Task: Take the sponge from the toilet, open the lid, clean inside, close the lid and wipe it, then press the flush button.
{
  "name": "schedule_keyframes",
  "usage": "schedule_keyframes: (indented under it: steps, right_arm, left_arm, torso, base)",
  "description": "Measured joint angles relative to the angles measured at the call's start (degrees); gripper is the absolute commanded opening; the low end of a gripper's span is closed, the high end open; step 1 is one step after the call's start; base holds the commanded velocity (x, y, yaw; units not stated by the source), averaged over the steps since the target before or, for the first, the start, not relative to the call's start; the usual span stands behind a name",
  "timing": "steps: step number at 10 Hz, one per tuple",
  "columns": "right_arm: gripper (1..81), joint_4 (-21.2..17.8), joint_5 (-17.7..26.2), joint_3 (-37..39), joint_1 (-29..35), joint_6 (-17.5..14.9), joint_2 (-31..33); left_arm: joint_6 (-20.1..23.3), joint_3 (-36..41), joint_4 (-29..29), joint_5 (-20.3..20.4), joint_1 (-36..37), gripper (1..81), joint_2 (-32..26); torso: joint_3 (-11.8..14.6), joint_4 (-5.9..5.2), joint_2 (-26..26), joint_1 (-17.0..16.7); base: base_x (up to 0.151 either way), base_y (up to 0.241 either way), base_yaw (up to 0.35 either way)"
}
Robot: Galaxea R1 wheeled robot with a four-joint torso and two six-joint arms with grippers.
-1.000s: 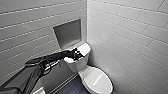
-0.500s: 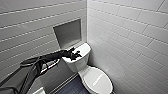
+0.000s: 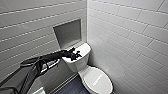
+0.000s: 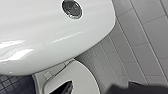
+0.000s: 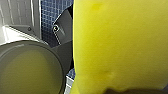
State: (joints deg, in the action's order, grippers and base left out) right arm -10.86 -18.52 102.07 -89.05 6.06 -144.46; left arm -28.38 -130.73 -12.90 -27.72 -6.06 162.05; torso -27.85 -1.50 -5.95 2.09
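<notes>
The white toilet (image 3: 81, 65) stands in the corner with its lid (image 3: 98, 80) down, a white streak of reflected light on top. My left arm reaches in from the left, and my left gripper (image 3: 75, 55) hovers open over the tank top, holding nothing. In the left wrist view the round dark flush button (image 4: 71, 8) sits close below in the glossy tank top, with the rear of the lid (image 4: 77, 75) beyond the tank's edge. The yellow sponge (image 5: 120, 47) looms large in the right wrist view, with my right gripper shut on it.
White tiled walls (image 3: 130, 37) close in behind and to the right of the toilet. A recessed niche (image 3: 68, 32) sits in the wall above the tank. The floor (image 3: 72, 88) is dark blue mosaic. A grey round rim (image 5: 27, 67) lies beside the sponge.
</notes>
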Motion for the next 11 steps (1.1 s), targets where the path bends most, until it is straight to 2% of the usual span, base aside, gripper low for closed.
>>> schedule_keyframes:
  steps: [2,11]
  right_arm:
    - [1.0,0.01,0.00,0.00,0.00,0.00,0.05]
    - [1.0,0.01,-0.11,-0.01,-0.02,0.00,0.05]
  left_arm:
    - [0.00,0.00,0.00,0.07,0.00,81.1,0.00]
    - [-0.04,0.09,-0.11,0.41,0.52,81.1,-0.20]
  torso:
    - [0.00,0.00,0.00,0.00]
    - [-0.05,0.00,0.05,0.00]
  base:
    - [0.000,0.000,0.000]
    - [0.085,0.000,0.000]
